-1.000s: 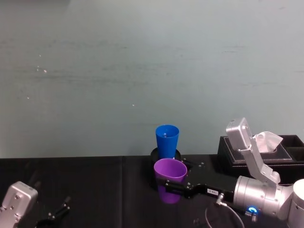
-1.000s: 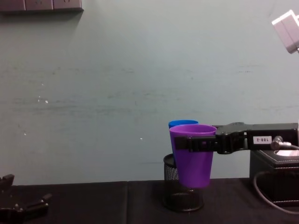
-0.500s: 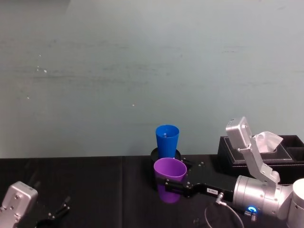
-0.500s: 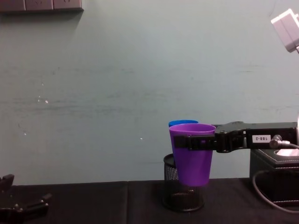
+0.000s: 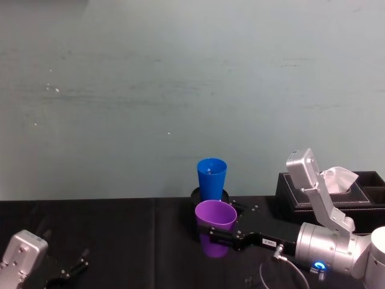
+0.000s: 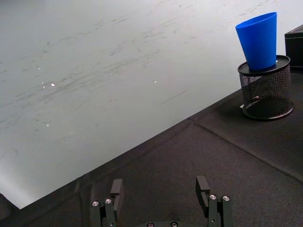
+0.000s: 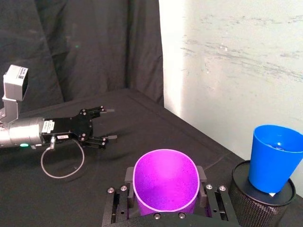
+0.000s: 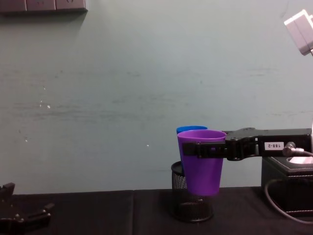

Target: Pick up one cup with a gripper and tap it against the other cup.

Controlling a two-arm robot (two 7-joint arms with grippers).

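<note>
Two cups sit close together: your right gripper (image 5: 212,235) is clenched around the purple cup (image 5: 215,218) just under its rim. It holds the cup upright off the tabletop (image 5: 120,235), on the near side of the blue cup (image 5: 212,177), which stands on an upside-down black mesh pen holder (image 8: 191,205). The right wrist view shows you a gap between the two cups, so they are apart. Leftward you have bare tabletop out to the left gripper (image 6: 159,189), parked with fingers spread at the near left edge, while a black tissue box (image 5: 372,203) stands to the right.
</note>
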